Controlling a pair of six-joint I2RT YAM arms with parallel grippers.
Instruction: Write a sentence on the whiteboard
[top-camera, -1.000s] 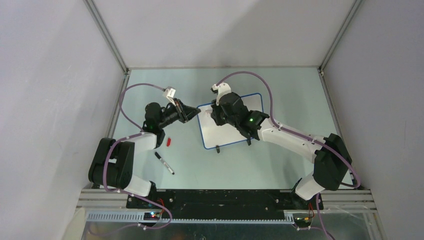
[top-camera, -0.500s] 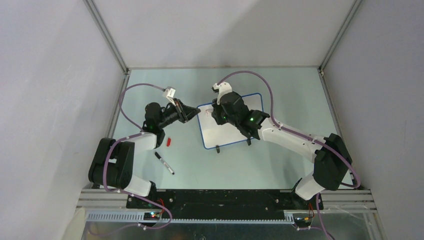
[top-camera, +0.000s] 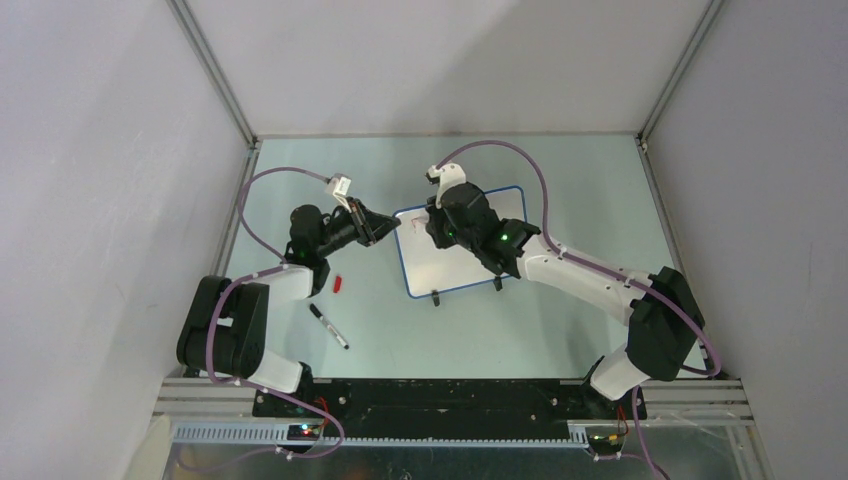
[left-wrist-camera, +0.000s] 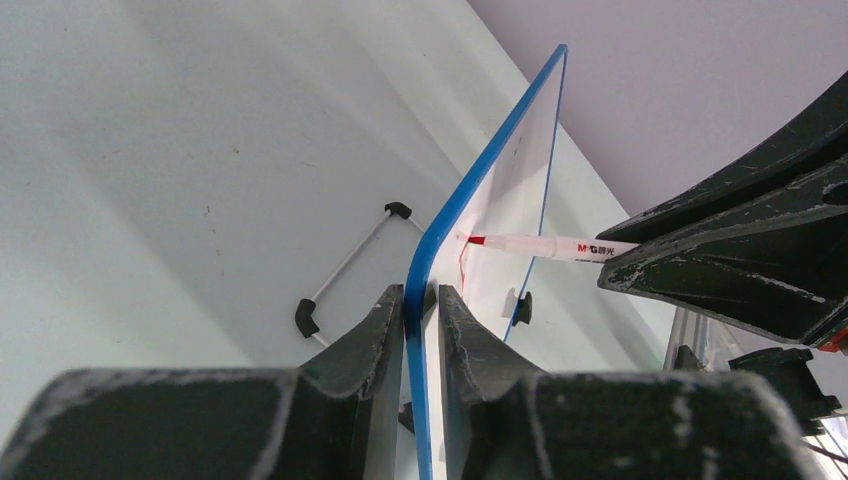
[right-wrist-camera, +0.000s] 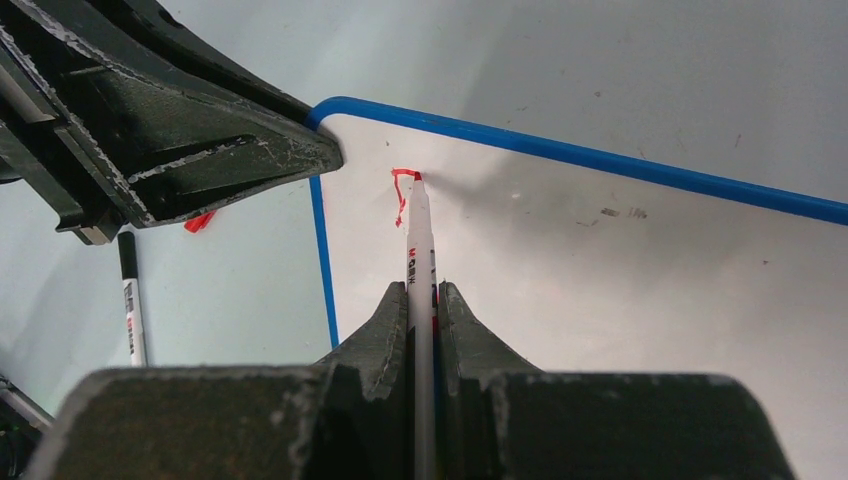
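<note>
Whiteboard: the small rectangular white whiteboard (top-camera: 455, 272) with a thin blue rim and rounded corners stands tilted up near the middle of the pale green table (top-camera: 560, 170), turned slightly askew. Its two small black clip feet point toward my bases.
Left gripper: my left gripper (left-wrist-camera: 421, 296) comes at the board from the left. Its two black fingers are pressed together on the blue rim, one on each face, right by the far-left corner.
Right gripper: my right gripper (right-wrist-camera: 421, 292) reaches over the board from the right. Its jaws are squeezed onto the barrel of a slim white marker with a red tip (right-wrist-camera: 418, 240), which runs straight out between the fingers.
Marker tip: it touches the white surface just inside the far-left corner, close to my left fingers.
Sentence: of the sentence (right-wrist-camera: 401, 196) I can see only one short red hooked stroke, ending at the marker tip. I cannot read any letter from it. The rest of the board that shows is blank.
Black marker: a thin black-and-white marker (top-camera: 328, 326) lies on the table to the left of the board, near my left arm's base and well apart from the board.
Red cap: a small red cap (top-camera: 339, 283) lies on the table between that black marker and my left forearm.
</note>
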